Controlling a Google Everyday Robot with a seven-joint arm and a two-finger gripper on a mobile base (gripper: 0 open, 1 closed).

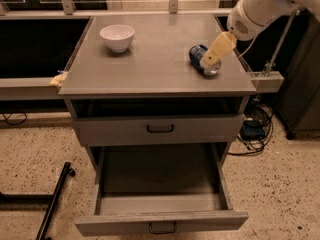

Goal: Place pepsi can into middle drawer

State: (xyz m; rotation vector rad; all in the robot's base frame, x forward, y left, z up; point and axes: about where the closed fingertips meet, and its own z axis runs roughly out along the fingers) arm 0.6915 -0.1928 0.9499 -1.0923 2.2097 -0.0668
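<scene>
Standing mid-frame, the grey metal cabinet (160, 71) has its wide grey middle drawer (160, 222) open at the bottom. Upper right, the cream gripper (210, 60) overlaps the small blue pepsi can (196, 53) lying on top; whether it grips cannot be told.

White bowl (117, 36) upright on rear left of grey bench (155, 66) top. Small yellowish scrap (58, 79) at bench's left edge, kind unclear. Upper drawer front (110, 130) pushed in, dark loop handle (160, 129) at centre. Speckled floor (35, 154) below. Black bar (52, 201) lying on floor at lower left. Tangle of cables (252, 129) on floor right of bench. Hand (208, 63) low over right side of bench top.
</scene>
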